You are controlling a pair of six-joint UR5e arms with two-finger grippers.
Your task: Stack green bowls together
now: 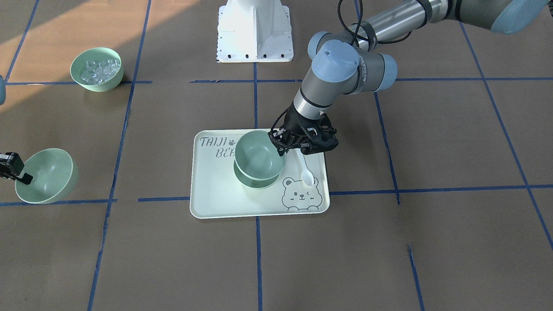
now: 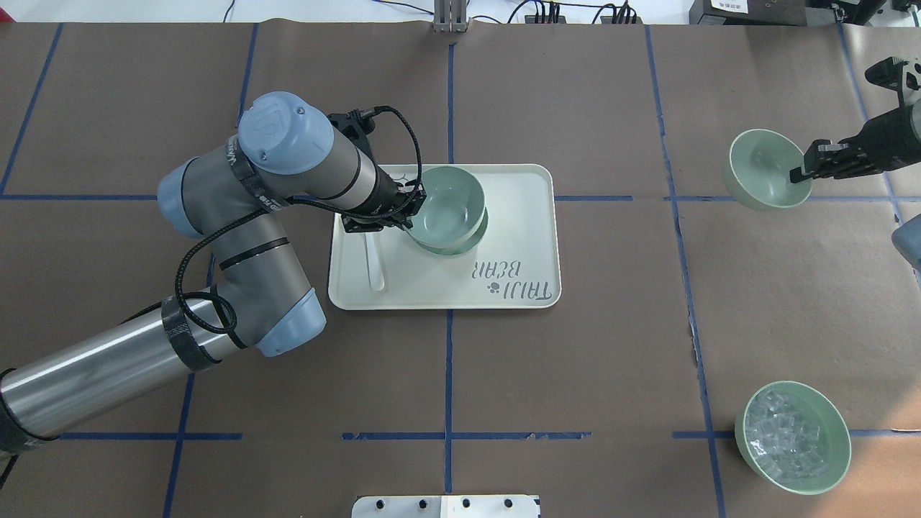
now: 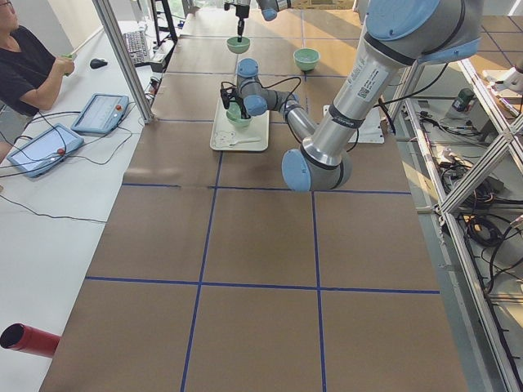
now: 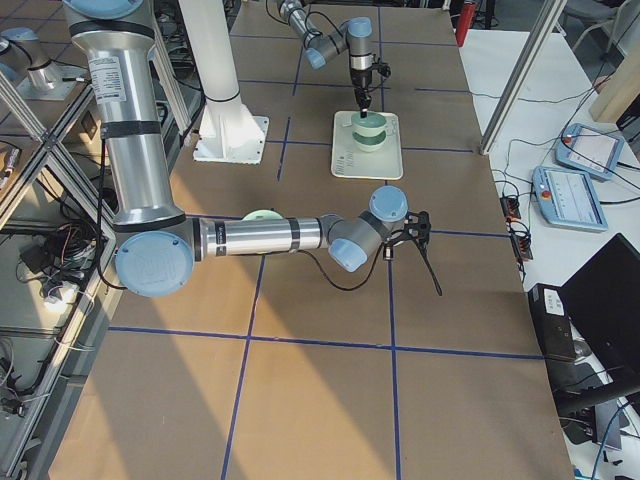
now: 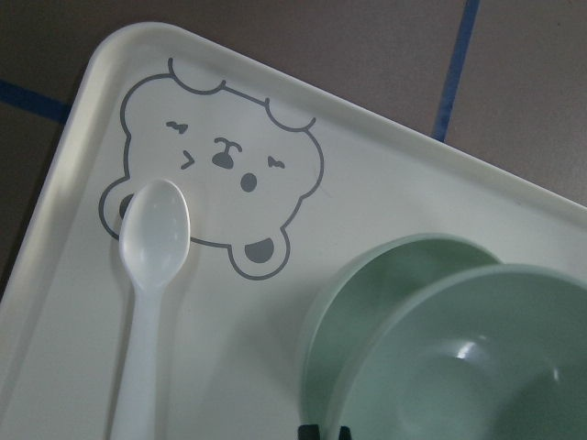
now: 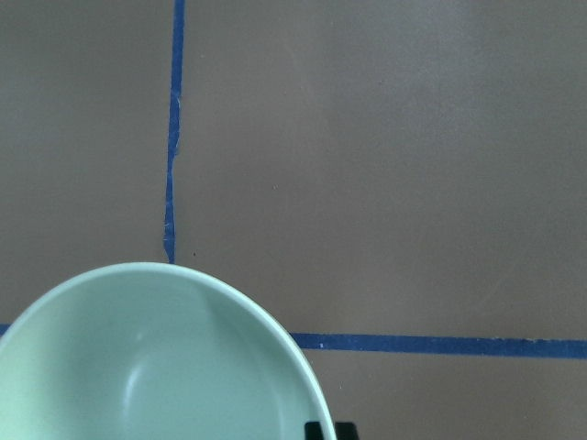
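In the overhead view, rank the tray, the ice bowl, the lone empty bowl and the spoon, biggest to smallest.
1. Tray.
2. Ice bowl and lone empty bowl: near alike; the ice bowl looks slightly larger, perhaps only from nearness.
3. Spoon.

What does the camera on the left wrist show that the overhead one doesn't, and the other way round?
Only the left wrist view shows the bear face printed on the tray; overhead, the left arm hides it. Only the overhead view shows the right gripper pinching the rim of a third green bowl, the bowl of clear cubes and the tray's lettering. Both show the white spoon lying on the tray and the upper green bowl held off-centre over the lower green bowl.
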